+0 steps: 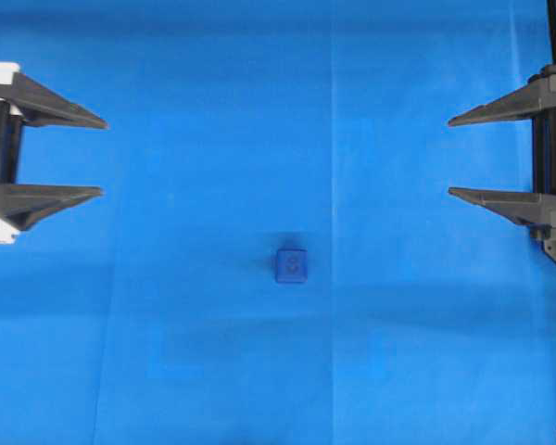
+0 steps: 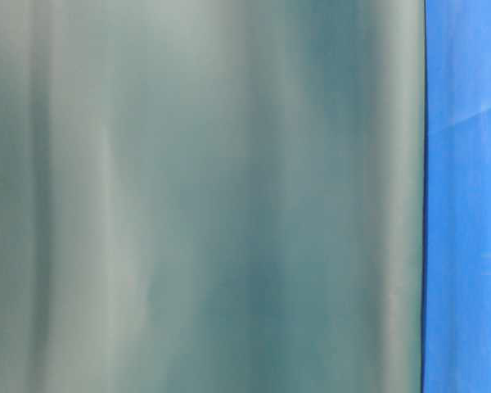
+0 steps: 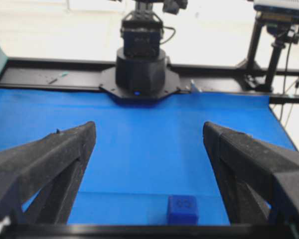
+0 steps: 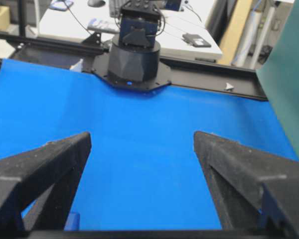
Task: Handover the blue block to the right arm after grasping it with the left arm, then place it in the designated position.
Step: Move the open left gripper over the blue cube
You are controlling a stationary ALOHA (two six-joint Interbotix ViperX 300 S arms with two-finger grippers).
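While both arms sit at opposite edges of the blue cloth point(image 1: 213, 93), we see the left arm's gripper point(image 1: 102, 156) with its fingers spread wide, holding nothing, tips pointing toward the centre. We see the right arm's gripper point(image 1: 449, 156) likewise spread and empty, facing it. Between them, nearer the lower middle of the overhead view, the blue block point(image 1: 291, 265) rests flat on the cloth, well apart from both grippers. From the left wrist view, we find the block point(image 3: 182, 209) low between the fingers.
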